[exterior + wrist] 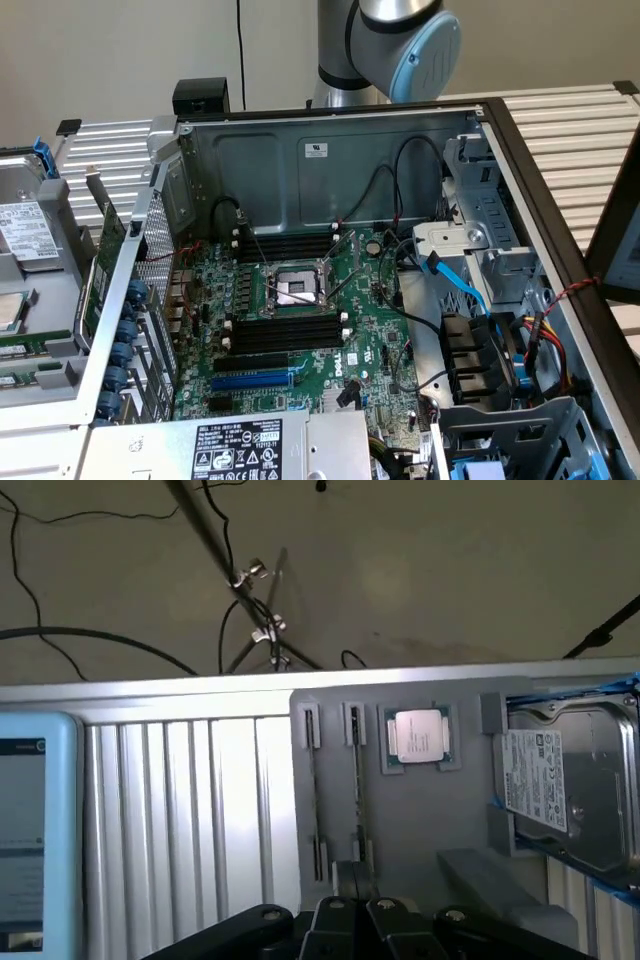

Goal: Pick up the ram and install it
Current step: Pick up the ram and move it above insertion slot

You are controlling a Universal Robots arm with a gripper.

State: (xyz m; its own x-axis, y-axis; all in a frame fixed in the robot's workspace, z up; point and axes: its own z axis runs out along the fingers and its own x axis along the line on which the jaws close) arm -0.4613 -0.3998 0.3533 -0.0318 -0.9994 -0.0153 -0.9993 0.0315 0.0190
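Two rams stand edge-on as thin sticks, one beside the other, in slots of a grey tray. In the exterior view the tray lies left of the open computer case, with a green ram showing on it. My gripper hangs above the near end of the sticks, shut, with nothing between its fingers. Black memory slots lie on the motherboard beside the processor socket, with more slots behind it.
A processor chip and a hard drive share the tray. In the case are a blue expansion slot, loose black cables, a blue cable and a power supply. The arm's joint rises behind the case.
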